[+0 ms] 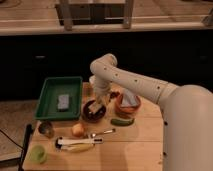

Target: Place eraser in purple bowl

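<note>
1. firstly, at the far left of the desk (142, 146) a green tray (50, 100) holds a grey block (63, 102) lying flat in it.
2. at six o'clock from the tray stands a small metal cup (46, 129). further toward six o'clock, at the near left corner, lies a pale green thing (37, 154), too blurred to name.
3. at three o'clock from the cup sits an orange fruit (77, 130). at six o'clock from it lies a banana (81, 147) with a white and black utensil (67, 142) along it. a spoon (102, 133) lies at three o'clock from the fruit.
4. the purple bowl (90, 118) stands just beside the tray's right edge, at twelve o'clock from the spoon. the eraser (92, 106) shows as a pale block within its rim.
5. the tool (101, 99) hangs right over the bowl, at one o'clock from the eraser. whether it is clenched or released, i cannot tell.
6. at four o'clock from the bowl lies a long green vegetable (121, 121). at three o'clock stands an orange bowl (120, 109) with white stuff in it.
7. the white arm (145, 86) runs from the tool toward four o'clock, off the right edge.
</note>
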{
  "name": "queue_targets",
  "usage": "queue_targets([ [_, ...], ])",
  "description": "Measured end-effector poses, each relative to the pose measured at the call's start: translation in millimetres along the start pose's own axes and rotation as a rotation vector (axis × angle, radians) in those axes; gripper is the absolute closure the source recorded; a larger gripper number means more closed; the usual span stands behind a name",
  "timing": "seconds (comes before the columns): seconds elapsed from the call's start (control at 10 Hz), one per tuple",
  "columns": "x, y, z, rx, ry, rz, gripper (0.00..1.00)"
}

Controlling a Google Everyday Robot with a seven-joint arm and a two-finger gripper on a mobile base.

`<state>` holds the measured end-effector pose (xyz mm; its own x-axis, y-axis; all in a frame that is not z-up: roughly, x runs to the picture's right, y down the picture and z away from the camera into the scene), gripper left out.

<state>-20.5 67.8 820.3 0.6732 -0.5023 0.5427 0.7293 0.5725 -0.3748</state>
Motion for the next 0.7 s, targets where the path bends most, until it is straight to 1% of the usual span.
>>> queue_targets([
  [0.7,1.3,-2.1,4.8,0.006,-0.026,-0.031,0.98],
])
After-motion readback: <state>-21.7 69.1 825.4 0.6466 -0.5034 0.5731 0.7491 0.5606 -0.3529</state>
